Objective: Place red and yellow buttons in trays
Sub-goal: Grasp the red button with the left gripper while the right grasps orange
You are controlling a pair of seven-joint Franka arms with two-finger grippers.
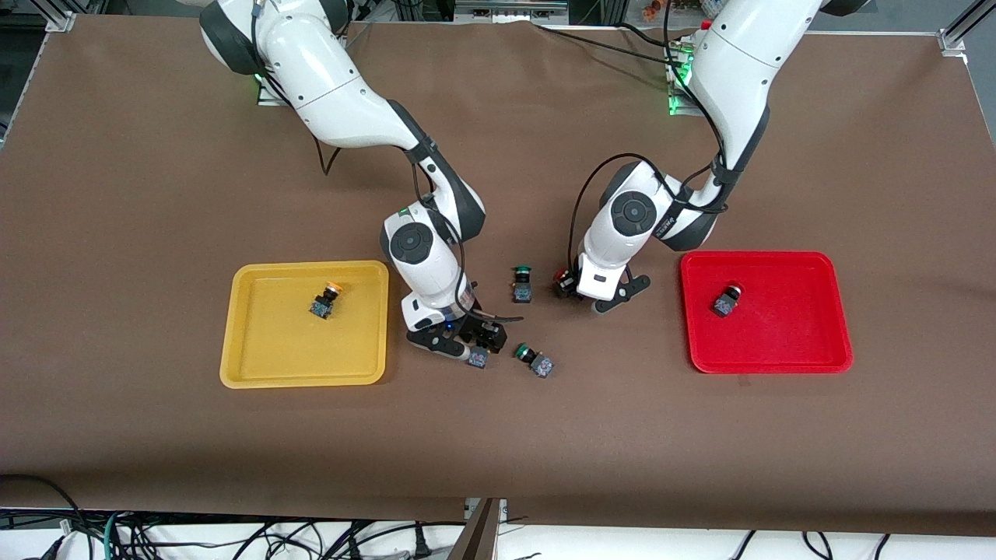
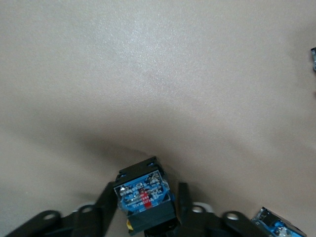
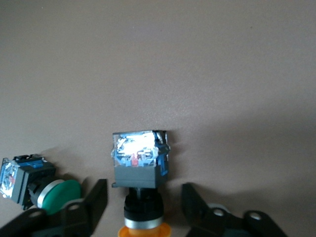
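A yellow tray point(image 1: 272, 334) holds a yellow-capped button point(image 1: 325, 300). A red tray point(image 1: 786, 330) holds a red-capped button point(image 1: 727, 299). My right gripper point(image 1: 469, 344) is down at the table between the trays, open, its fingers either side of a second yellow button point(image 3: 138, 170) with gaps on both sides. That button lies on its side, with its orange cap toward the wrist. My left gripper point(image 1: 573, 286) is open and low around a second red button point(image 1: 560, 280). In the left wrist view only that button's blue-topped base point(image 2: 143, 195) shows between the fingers point(image 2: 106, 207).
Two green-capped buttons lie between the grippers. One point(image 1: 522, 283) is beside the left gripper. The other point(image 1: 534, 359) is nearer the front camera, beside the right gripper, and also shows in the right wrist view point(image 3: 49, 195). Brown cloth covers the table.
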